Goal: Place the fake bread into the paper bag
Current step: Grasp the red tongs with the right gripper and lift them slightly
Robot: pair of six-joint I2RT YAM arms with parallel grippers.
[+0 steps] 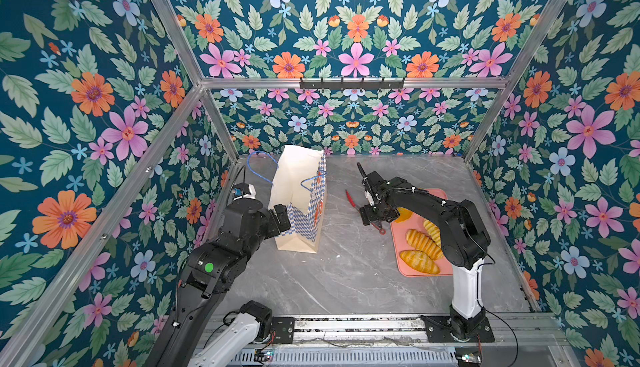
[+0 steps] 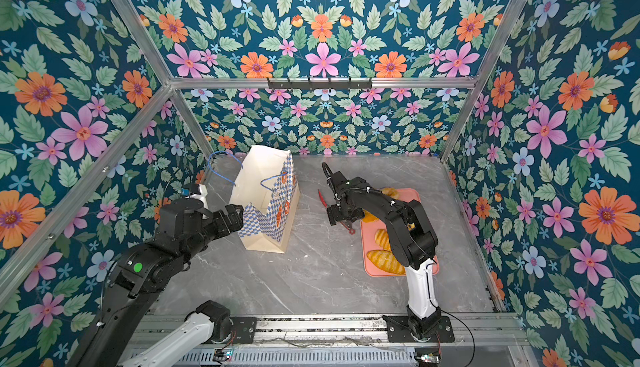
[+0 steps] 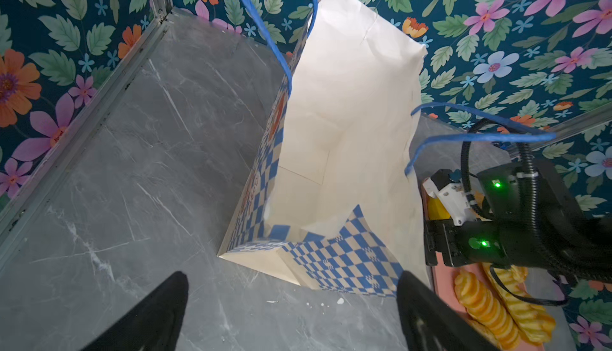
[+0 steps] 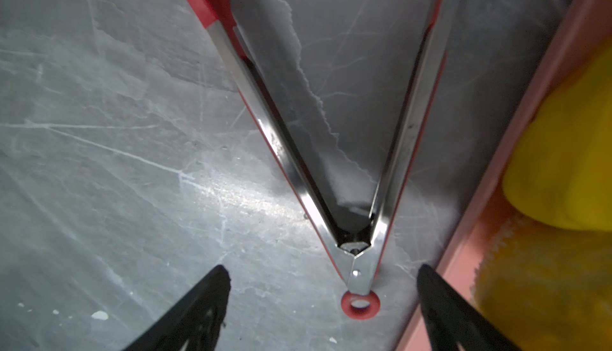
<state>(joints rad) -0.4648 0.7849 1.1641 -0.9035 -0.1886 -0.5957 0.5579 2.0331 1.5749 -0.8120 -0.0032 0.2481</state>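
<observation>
The paper bag (image 1: 298,188) (image 2: 266,188) stands open on the grey table, its cream inside showing in the left wrist view (image 3: 347,117). My left gripper (image 1: 282,217) (image 3: 291,274) is open just beside the bag's lower checkered wall, holding nothing. The fake bread (image 1: 420,244) (image 2: 384,261) (image 3: 480,303) (image 4: 569,167) lies on the pink tray (image 1: 405,268), partly hidden by the right arm. My right gripper (image 1: 370,215) (image 4: 323,266) hangs open over the hinge end of the tongs (image 4: 288,147), its fingers clear of them on both sides.
The red-tipped tongs (image 1: 351,200) (image 2: 322,198) lie spread on the table between bag and tray, a small gap away from the tray's rim (image 4: 496,167). Blue cord handles (image 3: 480,137) stick out from the bag's mouth. Flowered walls with metal posts close in the table.
</observation>
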